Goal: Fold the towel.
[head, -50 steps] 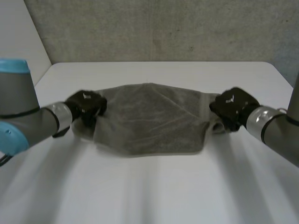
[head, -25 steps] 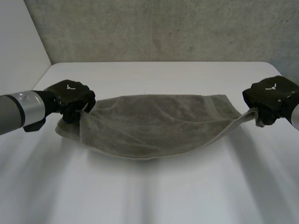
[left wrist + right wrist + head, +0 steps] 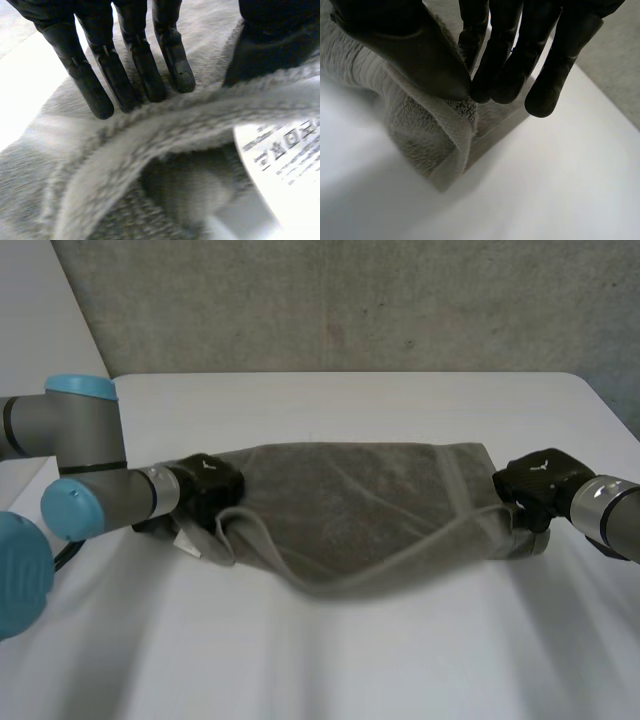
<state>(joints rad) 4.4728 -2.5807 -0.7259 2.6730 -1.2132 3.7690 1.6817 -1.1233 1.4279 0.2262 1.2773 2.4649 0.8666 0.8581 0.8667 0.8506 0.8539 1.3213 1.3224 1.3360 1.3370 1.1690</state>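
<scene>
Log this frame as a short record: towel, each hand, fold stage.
towel: grey, stretched across the white table between the hands
left hand: open at the towel's edge at one end, by its label
right hand: pinching the other end's corner
fold stage: front edge lifted, no neat fold yet

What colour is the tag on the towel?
The tag is white with dark print; left wrist view.

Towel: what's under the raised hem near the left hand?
More towel and a white printed label; whatever lies beneath them is hidden.
</scene>
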